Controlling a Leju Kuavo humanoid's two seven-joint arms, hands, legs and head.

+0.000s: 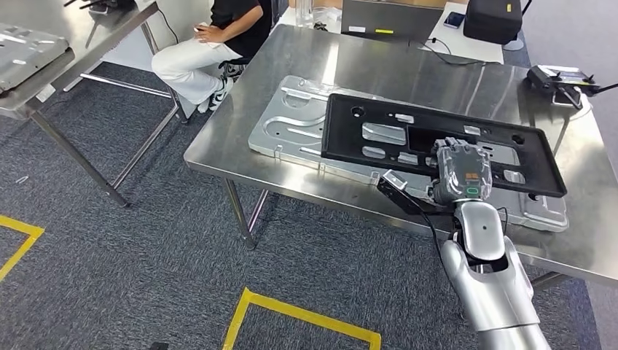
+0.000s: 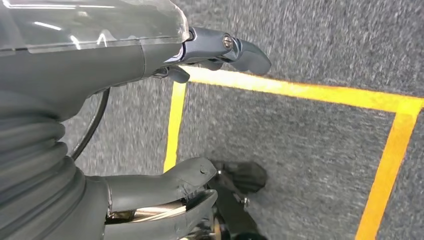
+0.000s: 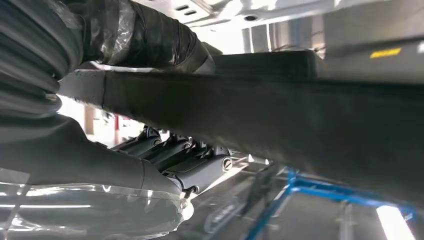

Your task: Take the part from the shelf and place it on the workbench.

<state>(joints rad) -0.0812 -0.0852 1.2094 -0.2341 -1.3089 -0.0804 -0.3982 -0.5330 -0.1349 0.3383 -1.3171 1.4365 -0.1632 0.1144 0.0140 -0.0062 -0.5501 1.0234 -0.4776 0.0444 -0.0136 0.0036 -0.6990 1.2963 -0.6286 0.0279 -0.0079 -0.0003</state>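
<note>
Steel worktop (image 1: 466, 80) fills the upper right of the head view, running from about nine o'clock to three o'clock, with a grey carpeted floor (image 1: 131, 240) and yellow tape lines (image 1: 306, 315) below it. On the worktop lies a silver metal plate (image 1: 291, 124), stamped with ribs and slots, and held in the air above it is the black panel (image 1: 408, 135), the part the task is about. Its long axis runs from ten o'clock down to four o'clock, so it sits slightly skewed over the silver plate, its near right corner still over the plate, which reaches further toward the worktop's front edge.

Right hand (image 1: 460, 171) comes up from six o'clock and grips the panel's near long edge, a little right of the middle. In the right wrist view the thumb (image 3: 150, 40) lies on one face of the panel (image 3: 280, 120) and the dark fingers (image 3: 195, 160) curl under the other, so the hold looks like a firm clamp across the thickness. The panel therefore stretches away from the hand toward eleven and two o'clock, most of its length to the left of the grip.

Left hand (image 2: 150, 125) hangs over the carpet beside the tape, holding nothing, fingers apart; it is well away from the panel, so the right arm is plainly the nearer one.

My judgement is that the placing is nearly done: what remains is to lower the whole panel and release.

A person (image 1: 211, 44) sits at eleven o'clock beyond the worktop's far left corner.
</note>
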